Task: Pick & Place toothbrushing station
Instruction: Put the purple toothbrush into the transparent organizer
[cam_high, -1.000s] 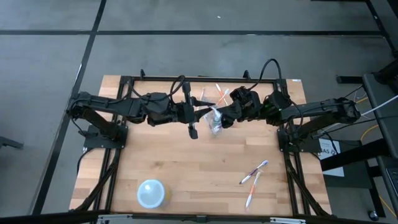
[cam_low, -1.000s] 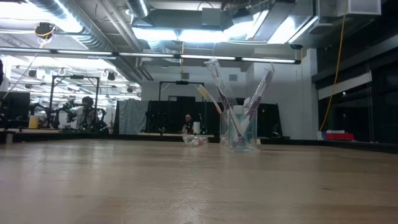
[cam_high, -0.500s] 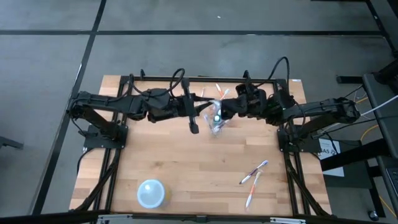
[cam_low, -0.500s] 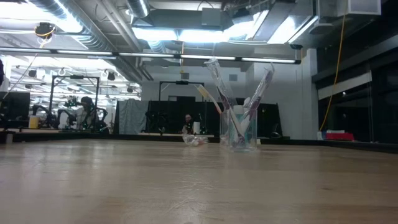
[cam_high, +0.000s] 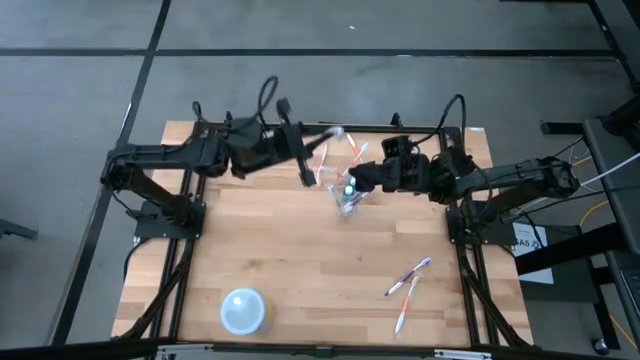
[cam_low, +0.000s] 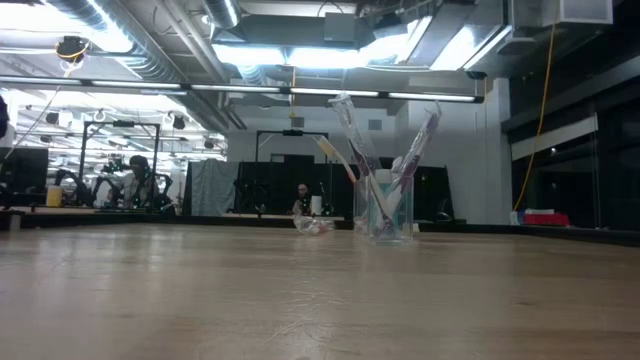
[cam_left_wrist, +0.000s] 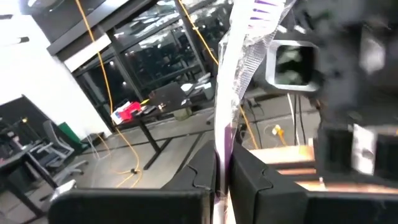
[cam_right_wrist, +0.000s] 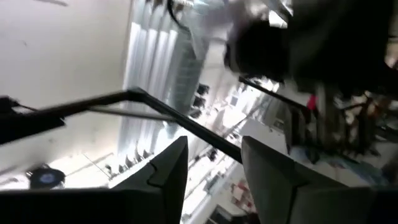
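Note:
The clear cup (cam_high: 347, 197) stands on the table's far middle. It holds a teal tube (cam_high: 349, 188) and several toothbrushes (cam_low: 352, 125) that lean on its rim (cam_low: 388, 178). My left gripper (cam_high: 306, 140) is raised left of and beyond the cup, shut on a wrapped white toothbrush with purple marks (cam_left_wrist: 239, 56). My right gripper (cam_high: 352, 180) hovers at the cup's right side; in its wrist view the gripper (cam_right_wrist: 214, 174) is open with nothing between the fingers. My left gripper pinches the wrapped toothbrush near one end (cam_left_wrist: 221, 163) between its two fingers. The brush stands up across the fingers, its head toward the wrist camera. In the high view it (cam_high: 330, 132) points up toward the camera, lifted clear of the table and the cup.
Loose toothbrushes (cam_high: 352, 150) lie beyond the cup near the far edge. Others (cam_high: 408, 276) lie at the near right. A pale blue bowl (cam_high: 243, 310) sits upside down at the near left. The black frame (cam_high: 320, 126) runs along the far edge.
My left gripper has risen and drawn back toward the table's far left, carrying the wrapped toothbrush away from the cup. My right gripper has opened and pulled back a little toward the right edge, uncovering the teal tube in the cup. The cup has stayed put.

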